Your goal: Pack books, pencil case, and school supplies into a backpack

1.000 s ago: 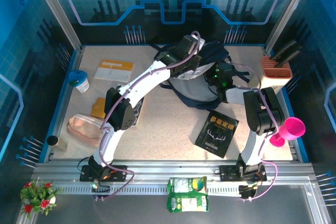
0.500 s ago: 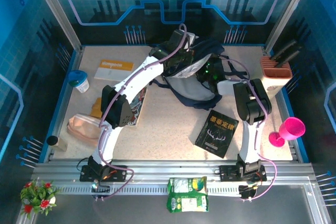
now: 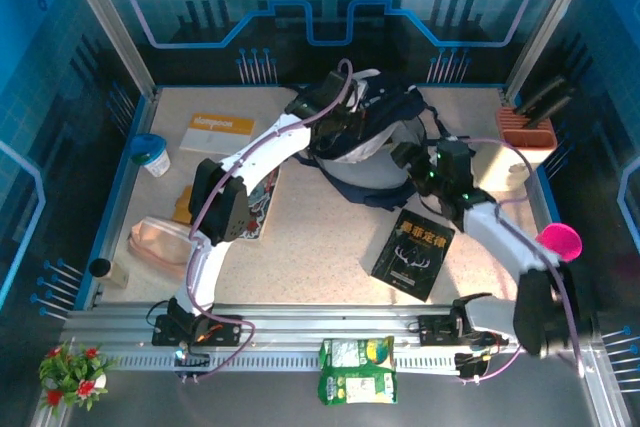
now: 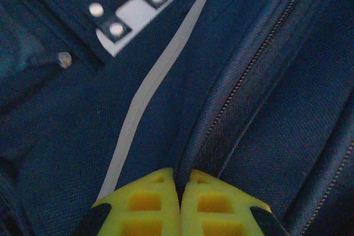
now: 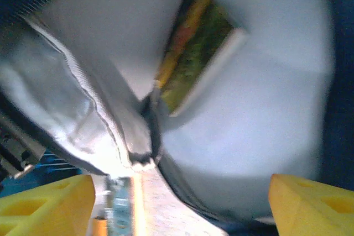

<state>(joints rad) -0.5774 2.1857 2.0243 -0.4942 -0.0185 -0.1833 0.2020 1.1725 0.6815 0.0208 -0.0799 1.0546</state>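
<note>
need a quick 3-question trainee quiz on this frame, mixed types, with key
1. True or false: the left gripper is shut on the backpack fabric beside the zipper.
2. The black book lies: A) inside the backpack; B) on the table, on the near side of the backpack; C) in a gripper.
3. Fill in: the right gripper has its jaws ___, looking into the backpack at a green-covered book.

Key: 1 true; 2 B; 3 open.
</note>
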